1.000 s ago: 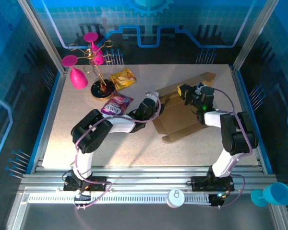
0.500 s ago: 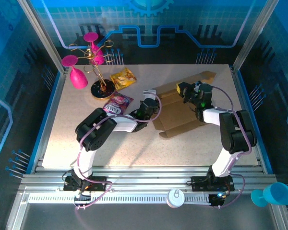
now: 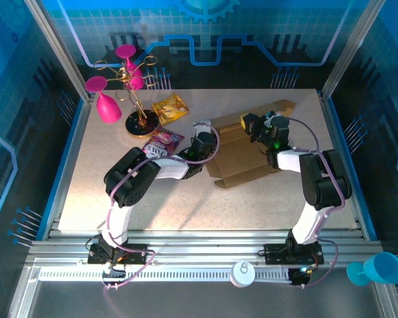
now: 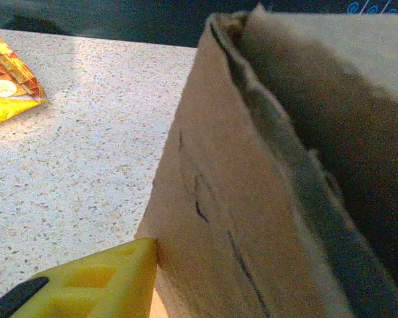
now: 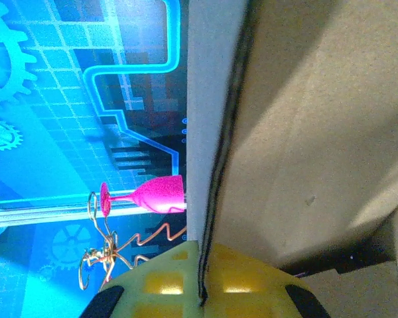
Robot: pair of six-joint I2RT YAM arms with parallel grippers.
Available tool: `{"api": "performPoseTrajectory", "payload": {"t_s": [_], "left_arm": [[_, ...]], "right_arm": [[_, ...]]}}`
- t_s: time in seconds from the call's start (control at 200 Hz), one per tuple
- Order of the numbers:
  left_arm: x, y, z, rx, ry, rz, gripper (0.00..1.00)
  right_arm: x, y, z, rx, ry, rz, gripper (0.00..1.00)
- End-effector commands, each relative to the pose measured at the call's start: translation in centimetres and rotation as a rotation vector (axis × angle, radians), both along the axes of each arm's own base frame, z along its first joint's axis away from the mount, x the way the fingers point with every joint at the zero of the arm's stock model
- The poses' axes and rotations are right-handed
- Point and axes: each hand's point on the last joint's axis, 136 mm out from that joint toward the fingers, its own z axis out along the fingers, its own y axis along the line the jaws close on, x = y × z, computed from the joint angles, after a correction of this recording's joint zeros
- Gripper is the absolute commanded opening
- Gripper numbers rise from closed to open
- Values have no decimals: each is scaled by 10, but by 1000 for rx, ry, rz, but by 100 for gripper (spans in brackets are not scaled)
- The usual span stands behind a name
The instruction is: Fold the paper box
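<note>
Paper box: brown cardboard, partly raised, lying right of centre on the far half of the worktop, between the two arms.
Right fingers: closed on the edge of an upright panel at the box's far side. The cardboard runs down into the seam between the yellow pads.
Left fingers: one yellow pad touches the foot of the box's left wall from outside. The other is hidden, so I cannot tell whether they grip or merely press.
Step in hand: probably standing a side wall up along its crease.
Doing it well: use the right pinch as an anchor. Push the wall low and square to the crease, so the box hinges on the fold instead of sliding.
Edges: the wall's top looks ragged and double-layered, so a tab could snag there.
Open room: the near half of the worktop is bare. The purple snack packet lies just beside the left wrist, with the yellow snack packet behind it and the goblet rack further left. The box's far corner is near the back edge.
</note>
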Motion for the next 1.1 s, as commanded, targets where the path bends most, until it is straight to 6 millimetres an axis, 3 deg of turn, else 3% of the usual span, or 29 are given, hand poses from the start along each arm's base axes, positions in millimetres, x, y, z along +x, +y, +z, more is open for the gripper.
{"api": "performPoseTrajectory", "payload": {"t_s": [0.0,0.195,0.52,0.916,0.971,1.096], "left_arm": [[16,8,21,-75,-40,39,40],[25,15,22,-85,-19,72,31],[30,32,11,-20,83,197,0],[23,45,-4,34,159,250,0],[22,44,-8,33,174,248,11],[23,43,-13,11,189,249,19]], "right_arm": [[-9,19,-31,-24,35,55,0],[-7,28,-38,-3,36,40,0],[-6,28,-28,-8,33,11,0],[-4,25,-11,-23,41,-20,0],[-3,26,-10,-18,39,-18,0],[-3,26,-12,-6,47,-18,0]]}}
